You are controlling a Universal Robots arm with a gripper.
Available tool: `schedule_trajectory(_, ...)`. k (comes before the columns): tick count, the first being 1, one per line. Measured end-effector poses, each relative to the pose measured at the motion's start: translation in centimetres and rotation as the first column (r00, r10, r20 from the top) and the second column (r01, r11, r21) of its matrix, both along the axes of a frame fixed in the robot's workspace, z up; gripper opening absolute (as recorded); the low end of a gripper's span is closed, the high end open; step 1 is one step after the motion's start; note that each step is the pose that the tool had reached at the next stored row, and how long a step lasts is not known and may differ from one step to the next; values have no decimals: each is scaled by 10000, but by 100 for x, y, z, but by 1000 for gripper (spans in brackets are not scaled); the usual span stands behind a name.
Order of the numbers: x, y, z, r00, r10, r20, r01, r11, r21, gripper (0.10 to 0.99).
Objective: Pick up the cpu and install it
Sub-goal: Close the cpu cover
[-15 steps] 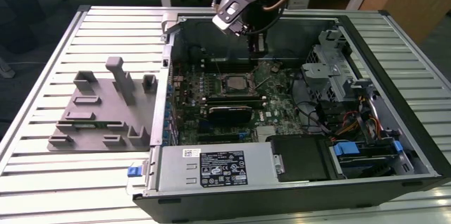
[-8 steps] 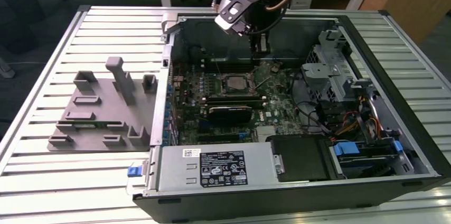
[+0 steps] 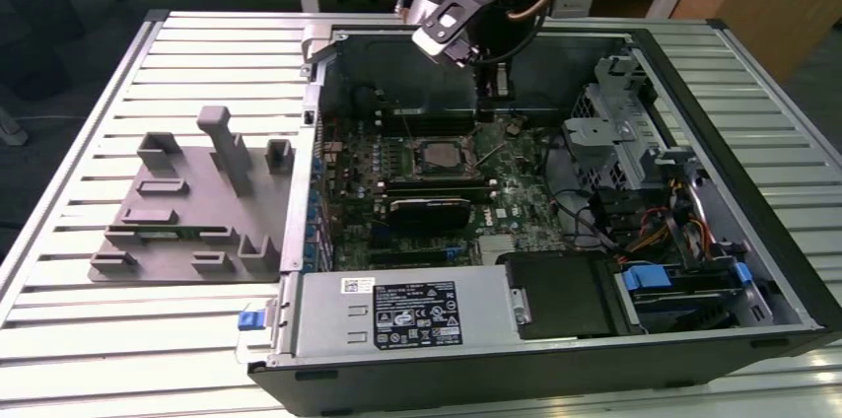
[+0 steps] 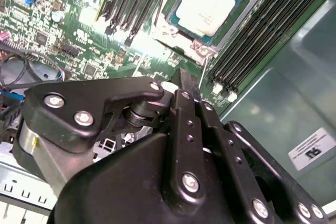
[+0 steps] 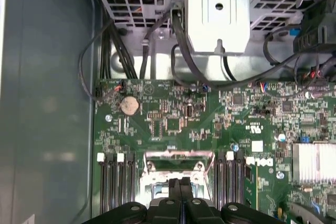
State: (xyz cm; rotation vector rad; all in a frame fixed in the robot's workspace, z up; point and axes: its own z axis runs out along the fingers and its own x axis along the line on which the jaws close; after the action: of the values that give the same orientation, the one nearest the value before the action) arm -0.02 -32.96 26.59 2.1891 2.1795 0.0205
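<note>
The cpu (image 4: 207, 3), a flat square chip with a pale silver top, lies inside the metal-framed socket (image 3: 441, 154) on the green motherboard (image 3: 520, 191) of the open computer case (image 3: 736, 241). My gripper (image 3: 495, 114) hangs inside the case just behind the socket, at its far edge, above the board. In the first wrist view the two black fingers (image 5: 177, 190) press together with nothing between them, and the socket frame (image 5: 178, 157) lies right ahead of their tips. In the second wrist view the black gripper body (image 4: 157, 145) covers the foreground, with the cpu beyond the fingertips.
A black heatsink block (image 3: 424, 211) sits nearer than the socket. A drive cage (image 3: 618, 132) and cables (image 3: 658, 231) fill the exterior view's right, and a power supply (image 3: 394, 314) the front. A grey holder fixture (image 3: 197, 211) stands on the slatted table (image 3: 79, 339) at the left.
</note>
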Motion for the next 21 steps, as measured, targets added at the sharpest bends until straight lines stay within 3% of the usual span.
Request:
schedule_trajectory(17,374,0,-1,10000,0,-5,0,10000,0,106)
schedule_trajectory(21,423,0,-28,10000,1,-6,-1,10000,0,106)
